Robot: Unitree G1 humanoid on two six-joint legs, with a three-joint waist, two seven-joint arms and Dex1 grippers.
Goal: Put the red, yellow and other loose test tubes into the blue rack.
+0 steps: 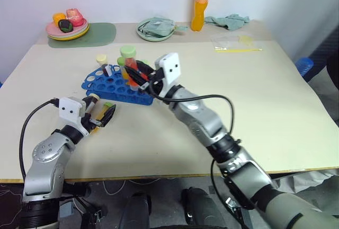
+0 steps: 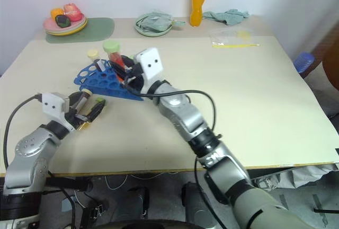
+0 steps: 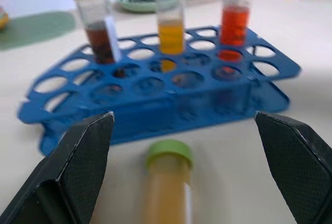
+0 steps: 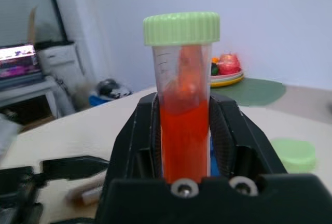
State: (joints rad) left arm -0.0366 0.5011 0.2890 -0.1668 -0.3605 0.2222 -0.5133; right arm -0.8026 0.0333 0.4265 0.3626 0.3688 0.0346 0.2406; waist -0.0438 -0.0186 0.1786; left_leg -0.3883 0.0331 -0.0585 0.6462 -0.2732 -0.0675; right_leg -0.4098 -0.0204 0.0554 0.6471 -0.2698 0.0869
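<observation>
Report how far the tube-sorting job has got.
Done: the maroon tube and the standing yellow tube sit in the blue rack. In hand: the right claw grips the red tube at the rack. Left: the lying yellow tube on the table, inside the open left claw, and a lying maroon tube beside it.

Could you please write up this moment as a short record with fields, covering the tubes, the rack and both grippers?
Blue rack: on the table, with three tubes in its holes.
Tubes in the holes: maroon tube with cream cap, yellow tube with green cap, red tube.
Right gripper: shut on the red tube with pale-green cap, upright over the rack.
Left gripper: open, either side of a loose yellow tube lying on the table in front of the rack.
Left to rack: the loose yellow tube, a loose maroon tube with cream cap, and the red tube in the right gripper.
</observation>
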